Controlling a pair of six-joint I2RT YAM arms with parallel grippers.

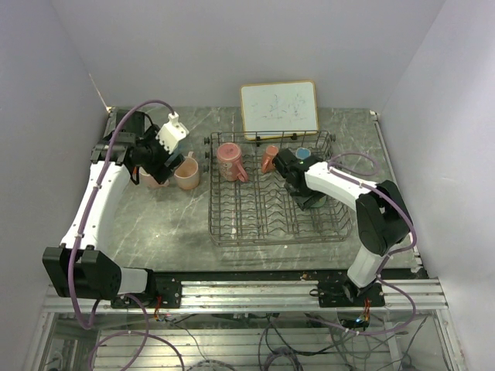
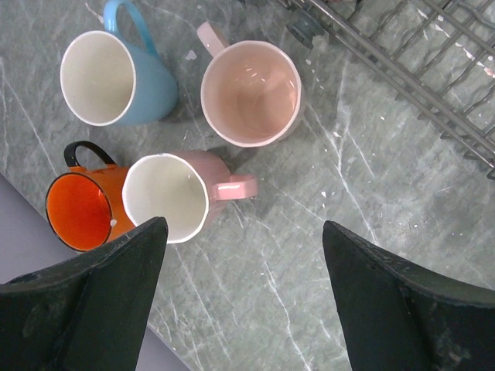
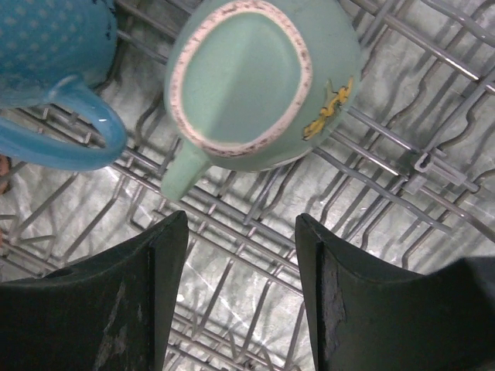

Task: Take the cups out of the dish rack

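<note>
Marbled bench [image 2: 348,193] is showing between our wide left fingers [image 2: 100,301]. We are holding our right fingers [image 3: 116,309] apart, empty, just short of the teal cup [image 3: 247,85].

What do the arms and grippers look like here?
The left arm and right arm have white links with black joints and bases. A purple cable loops along each. The left gripper and right gripper have broad matt black fingers. A white block tops the left wrist.

Blue mug [image 2: 100,77], peach mug [image 2: 251,93], pink mug [image 2: 174,197], orange mug [image 2: 81,210] stood upright, upper left; teal mug [image 3: 247,77] inverted in grey wire rack [image 1: 247,216].
</note>
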